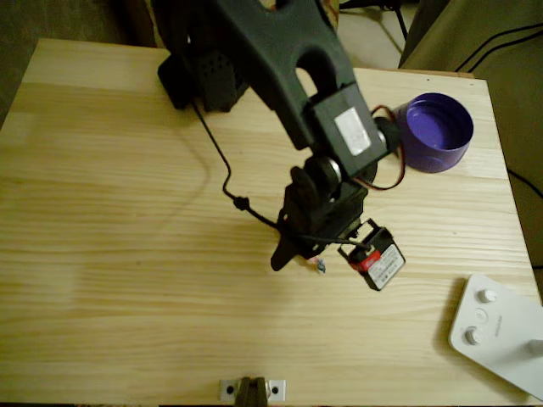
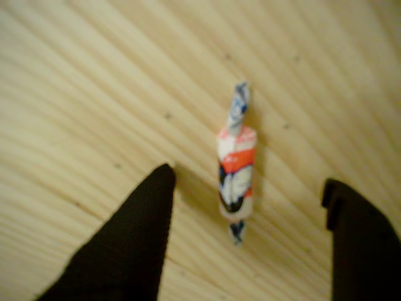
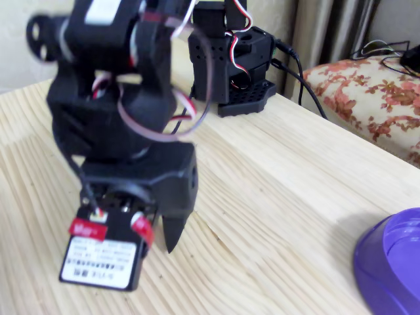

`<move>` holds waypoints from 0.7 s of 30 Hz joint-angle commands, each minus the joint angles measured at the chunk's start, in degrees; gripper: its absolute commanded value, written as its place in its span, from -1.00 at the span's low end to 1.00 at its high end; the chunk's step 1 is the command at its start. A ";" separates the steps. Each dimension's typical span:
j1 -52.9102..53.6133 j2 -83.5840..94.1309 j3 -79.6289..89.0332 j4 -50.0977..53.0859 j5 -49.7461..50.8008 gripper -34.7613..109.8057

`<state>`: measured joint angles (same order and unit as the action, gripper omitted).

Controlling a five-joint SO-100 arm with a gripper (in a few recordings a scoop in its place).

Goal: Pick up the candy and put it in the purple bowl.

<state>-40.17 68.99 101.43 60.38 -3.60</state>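
Note:
The candy (image 2: 236, 169) lies on the wooden table, white with a red-orange band, dark marks and twisted bluish ends. In the wrist view it sits between my two black fingers, closer to the left one and touching neither. My gripper (image 2: 249, 180) is open and low over the table. From overhead, only a bit of the candy (image 1: 320, 265) peeks out beside the gripper (image 1: 301, 257), near the table's middle. One black finger (image 3: 172, 235) points down at the wood in the fixed view. The purple bowl (image 1: 435, 131) stands at the far right corner, and its rim (image 3: 394, 259) shows at the lower right.
A white device with round knobs (image 1: 501, 331) lies at the near right corner. The arm's base (image 1: 208, 72) stands at the far edge, with a black cable (image 1: 222, 170) trailing across the wood. A small metal bracket (image 1: 252, 390) sits at the front edge. The left half of the table is bare wood.

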 commanded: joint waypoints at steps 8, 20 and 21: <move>0.18 -0.62 -5.98 0.88 -0.70 0.08; 0.26 -0.62 -5.89 0.79 -0.70 -0.24; 0.26 -0.62 -5.89 0.79 -0.70 -0.26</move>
<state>-39.20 66.62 98.79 60.91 -3.96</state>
